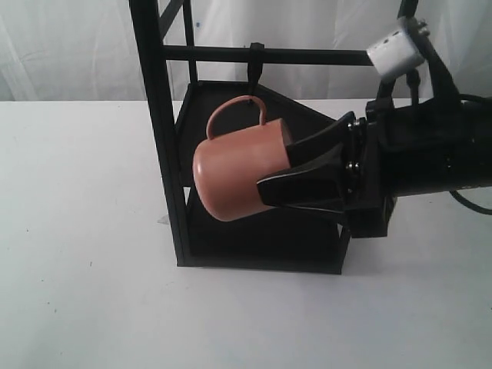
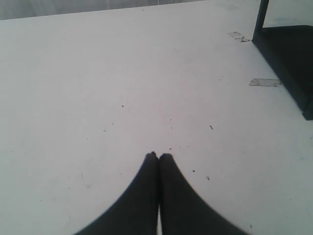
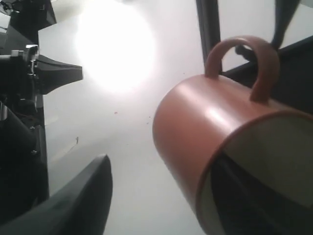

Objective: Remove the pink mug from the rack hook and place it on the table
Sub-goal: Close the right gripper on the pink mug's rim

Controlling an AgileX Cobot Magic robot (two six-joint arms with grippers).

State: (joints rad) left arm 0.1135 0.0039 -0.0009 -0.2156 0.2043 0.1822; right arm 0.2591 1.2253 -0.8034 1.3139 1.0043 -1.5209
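Observation:
The pink mug [image 1: 234, 173] [image 3: 195, 122] is tipped on its side under the rack's [image 1: 157, 115] crossbar, mouth facing my right gripper [image 1: 275, 171] [image 3: 166, 181]. Its loop handle points up, just beneath the rack hook [image 1: 254, 69] [image 3: 282, 19]; I cannot tell whether they touch. The gripper is open, straddling the mug wall. One finger [image 3: 254, 200] reaches inside the cream mouth. The other finger [image 3: 83, 191] is outside, with a clear gap to the wall. My left gripper [image 2: 158, 155] is shut on nothing, well above the table [image 2: 98, 73], outside the exterior view.
The rack's black base and shelves [image 1: 261, 238] lie right under and behind the mug, one post close on its left. The rack's corner [image 2: 288, 58] and a strip of tape [image 2: 264, 82] show in the left wrist view. White table [image 1: 84, 231] spreads around the rack.

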